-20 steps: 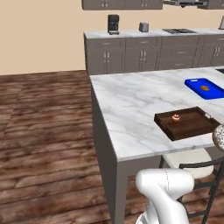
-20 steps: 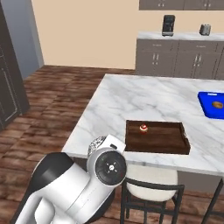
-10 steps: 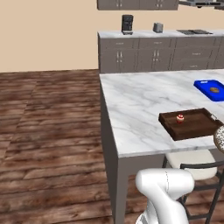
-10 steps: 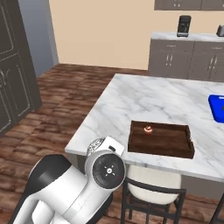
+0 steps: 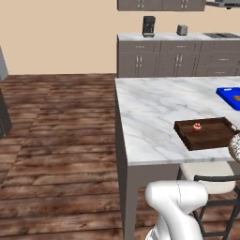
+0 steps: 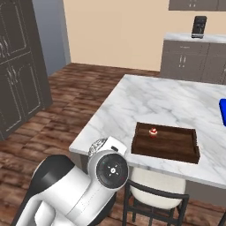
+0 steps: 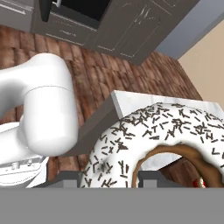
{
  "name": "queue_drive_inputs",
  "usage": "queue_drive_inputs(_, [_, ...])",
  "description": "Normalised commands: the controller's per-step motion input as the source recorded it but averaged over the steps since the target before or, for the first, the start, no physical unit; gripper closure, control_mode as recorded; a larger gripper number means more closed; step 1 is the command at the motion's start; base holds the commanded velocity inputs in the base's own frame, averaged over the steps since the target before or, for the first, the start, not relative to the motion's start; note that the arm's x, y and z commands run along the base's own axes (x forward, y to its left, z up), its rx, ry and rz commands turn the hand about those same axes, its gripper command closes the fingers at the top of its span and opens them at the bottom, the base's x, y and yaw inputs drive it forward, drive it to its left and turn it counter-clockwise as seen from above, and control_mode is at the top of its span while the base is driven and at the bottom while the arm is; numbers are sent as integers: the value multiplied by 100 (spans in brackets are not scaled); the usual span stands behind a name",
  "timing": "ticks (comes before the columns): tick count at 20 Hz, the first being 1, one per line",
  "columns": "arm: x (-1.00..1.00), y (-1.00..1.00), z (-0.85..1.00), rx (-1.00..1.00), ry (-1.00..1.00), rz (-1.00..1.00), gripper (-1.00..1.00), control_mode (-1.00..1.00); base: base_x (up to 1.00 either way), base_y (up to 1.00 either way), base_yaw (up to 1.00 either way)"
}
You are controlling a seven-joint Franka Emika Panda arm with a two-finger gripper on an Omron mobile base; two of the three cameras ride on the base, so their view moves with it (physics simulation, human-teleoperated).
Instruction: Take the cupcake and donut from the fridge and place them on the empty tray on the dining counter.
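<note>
My gripper (image 7: 109, 180) is shut on the donut (image 7: 162, 135), a brown ring with pale glaze and dark sprinkles that looms large in the hand view. Its edge peeks past the wrist (image 6: 98, 146) and shows at the right border (image 5: 236, 147), just off the near edge of the dining counter (image 5: 154, 108). The dark wooden tray (image 5: 208, 137) lies near that edge, and the cupcake (image 5: 197, 127) stands in its left part. From the right I see the tray (image 6: 170, 148) and cupcake (image 6: 153, 132) again. A grey wall (image 6: 50, 35) rises at far left.
A chair (image 5: 208, 180) is tucked under the counter below the tray. A blue board (image 5: 229, 96) lies further along the marble. Dark panelled cabinets (image 6: 17, 66) stand on the left. Grey wall cabinets with a coffee machine (image 5: 148, 26) and toaster (image 5: 182, 30) line the back.
The whole picture has shifted in both base views, so the base has moved; the counter and tray sit further right. The donut stays in my grip, and the cupcake has not moved in the tray.
</note>
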Motion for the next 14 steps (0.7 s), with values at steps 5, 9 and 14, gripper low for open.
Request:
queue_drive_inputs(5, [0,0,0,0,0,0,100,100,100,0,5])
queue_drive_inputs(9, [0,0,0,0,0,0,100,100,100,0,0])
queue_drive_inputs(14, [0,0,0,0,0,0,100,100,100,2,3])
